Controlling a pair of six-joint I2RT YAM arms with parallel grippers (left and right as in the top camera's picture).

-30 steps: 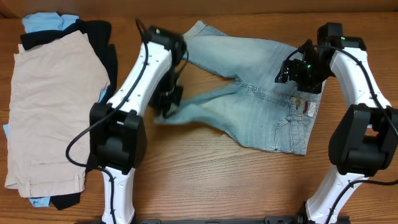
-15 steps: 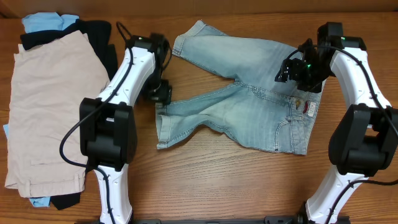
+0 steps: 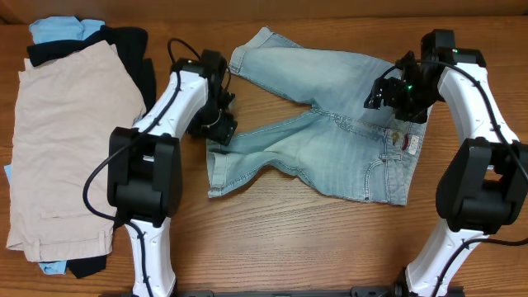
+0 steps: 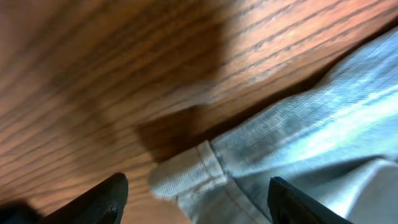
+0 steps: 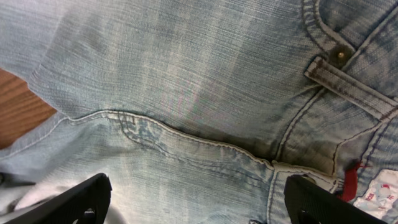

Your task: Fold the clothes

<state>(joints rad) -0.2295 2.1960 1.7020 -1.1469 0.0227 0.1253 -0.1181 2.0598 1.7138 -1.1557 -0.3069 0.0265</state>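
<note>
Pale blue denim shorts (image 3: 330,140) lie on the wooden table (image 3: 280,239), waistband to the right, both legs pointing left. My left gripper (image 3: 218,125) hovers open at the top corner of the nearer leg's hem. In the left wrist view that hem corner (image 4: 186,175) lies between the spread fingers (image 4: 109,194), and nothing is clamped. My right gripper (image 3: 386,92) stands open low over the seat by the waistband. The right wrist view shows seams, a belt loop (image 5: 339,78) and the label (image 5: 379,194) beneath my right gripper (image 5: 199,208).
A pile of garments sits at the left: a large beige piece (image 3: 66,140) on top, black cloth (image 3: 124,41) and sky-blue cloth (image 3: 58,29) showing at its edges. The left arm's base (image 3: 195,293) stands between the pile and the shorts.
My left gripper opened and let go of the nearer leg, which now lies rumpled toward the lower left. The gripper drew back left, then edged toward the hem. The right arm stayed still.
</note>
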